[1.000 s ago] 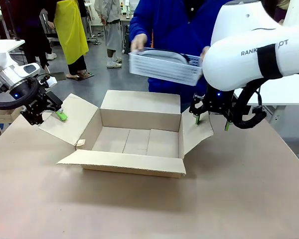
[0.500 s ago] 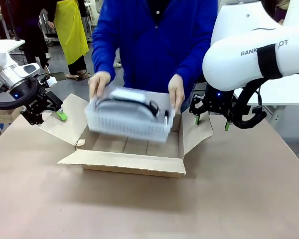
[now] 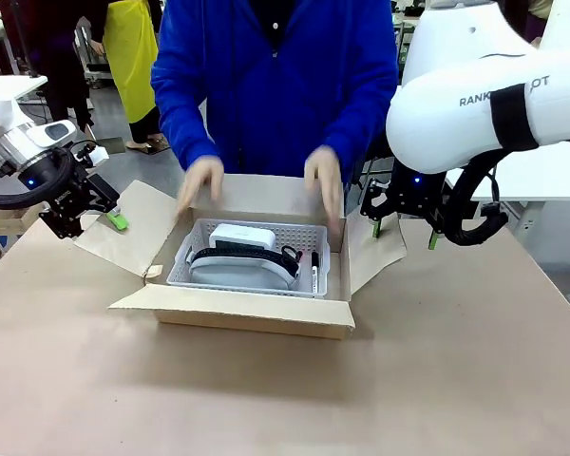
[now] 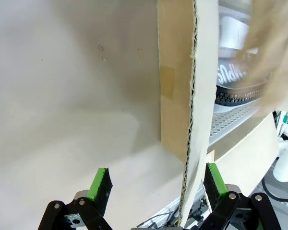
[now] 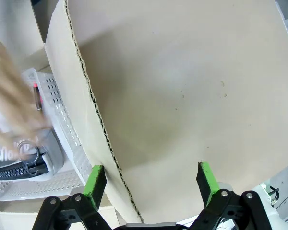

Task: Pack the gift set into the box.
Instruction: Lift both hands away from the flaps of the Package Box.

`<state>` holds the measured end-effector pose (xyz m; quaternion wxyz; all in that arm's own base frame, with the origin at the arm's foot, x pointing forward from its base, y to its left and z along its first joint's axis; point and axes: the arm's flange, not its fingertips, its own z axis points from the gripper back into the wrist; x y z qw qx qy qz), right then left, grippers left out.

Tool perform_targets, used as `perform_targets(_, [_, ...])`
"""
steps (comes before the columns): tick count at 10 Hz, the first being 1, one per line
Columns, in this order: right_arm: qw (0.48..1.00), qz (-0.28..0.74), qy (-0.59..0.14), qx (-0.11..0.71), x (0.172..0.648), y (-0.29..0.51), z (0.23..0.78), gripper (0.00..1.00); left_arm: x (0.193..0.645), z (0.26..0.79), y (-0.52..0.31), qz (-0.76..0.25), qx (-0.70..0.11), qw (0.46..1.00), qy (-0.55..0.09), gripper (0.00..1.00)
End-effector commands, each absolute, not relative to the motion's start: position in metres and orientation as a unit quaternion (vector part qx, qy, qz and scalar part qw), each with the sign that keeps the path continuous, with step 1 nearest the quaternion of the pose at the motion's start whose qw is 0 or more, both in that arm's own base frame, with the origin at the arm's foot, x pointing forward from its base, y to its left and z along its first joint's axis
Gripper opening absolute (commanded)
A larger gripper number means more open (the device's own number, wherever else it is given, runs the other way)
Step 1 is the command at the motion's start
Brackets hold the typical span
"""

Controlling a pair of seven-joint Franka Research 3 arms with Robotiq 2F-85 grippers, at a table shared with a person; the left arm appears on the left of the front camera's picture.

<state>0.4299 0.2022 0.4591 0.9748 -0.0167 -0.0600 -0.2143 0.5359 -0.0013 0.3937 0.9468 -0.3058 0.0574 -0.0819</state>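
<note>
The gift set, a white perforated basket [image 3: 252,276], rests inside the open cardboard box [image 3: 237,314]. It holds a white case [image 3: 242,236], a grey-and-black rounded item [image 3: 239,267] and a pen-like piece [image 3: 314,267]. The person's two hands [image 3: 201,180] hover blurred just above it, off the basket. My left gripper [image 3: 95,211] is open and straddles the edge of the box's left flap [image 4: 197,96], pads [image 4: 101,184] apart. My right gripper [image 3: 405,233] is open too, around the right flap [image 5: 182,96]. In the wrist views the basket [image 4: 230,115] [image 5: 53,120] lies beyond each flap.
The brown table [image 3: 285,399] stretches bare in front of the box. The person in a blue top [image 3: 275,85] leans over the far side. My right arm's large white link [image 3: 475,85] hangs above the box's right end.
The person lowered the basket from chest height into the box and let go of it; the hands now lift off it. Both arms stayed put.
</note>
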Motion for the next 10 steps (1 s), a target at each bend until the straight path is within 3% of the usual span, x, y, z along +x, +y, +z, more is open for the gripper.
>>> perform_targets(1, [0.976, -0.207, -0.061, -0.023, 0.433, 0.201, 0.462, 1.00, 0.533, 0.395, -0.003, -0.076, -0.298, 0.950, 0.057, 1.00])
perform_targets(5, [0.975, -0.214, -0.060, -0.017, 0.430, 0.202, 0.459, 1.00, 0.536, 0.394, -0.001, -0.082, -0.306, 0.947, 0.057, 1.00])
perform_targets(7, [0.976, -0.134, -0.036, 0.166, 0.399, 0.146, 0.514, 1.00, 0.510, 0.450, 0.053, -0.122, -0.427, 0.889, 0.110, 1.00])
perform_targets(9, [0.936, -0.112, -0.041, 0.330, 0.364, 0.079, 0.541, 1.00, 0.485, 0.475, 0.115, -0.165, -0.577, 0.784, 0.161, 1.00])
perform_targets(10, [0.904, -0.107, -0.053, 0.410, 0.348, 0.047, 0.538, 1.00, 0.473, 0.472, 0.143, -0.166, -0.639, 0.735, 0.155, 1.00])
